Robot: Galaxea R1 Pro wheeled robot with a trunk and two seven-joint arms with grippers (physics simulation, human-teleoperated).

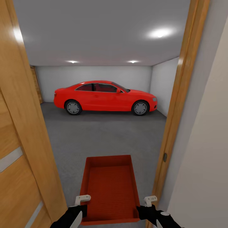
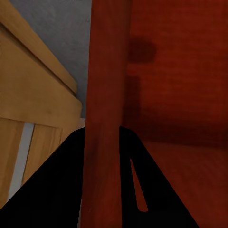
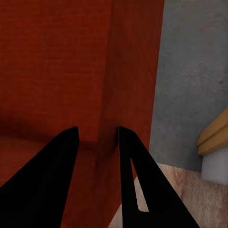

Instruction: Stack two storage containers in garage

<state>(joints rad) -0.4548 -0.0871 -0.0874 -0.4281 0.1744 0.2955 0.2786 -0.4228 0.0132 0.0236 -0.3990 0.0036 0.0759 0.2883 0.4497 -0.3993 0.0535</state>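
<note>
One orange-red open-topped storage container (image 1: 110, 186) hangs level in front of me, in the doorway to the garage. My left gripper (image 1: 81, 209) is shut on its left wall, and the left wrist view shows the fingers astride that wall (image 2: 102, 95). On the opposite wall my right gripper (image 1: 143, 209) is shut too, its black fingers (image 3: 57, 161) pinching the thin red side (image 3: 128, 71). Ahead lies the garage's dark grey floor (image 1: 104, 133). The other container is out of view.
A red car (image 1: 104, 98) is parked across the far end of the garage. Wooden door frame posts stand close on the left (image 1: 34, 133) and right (image 1: 177, 110). A brown slatted door (image 1: 37, 84) shows at the far left. Light wood flooring (image 3: 175, 190) lies under me.
</note>
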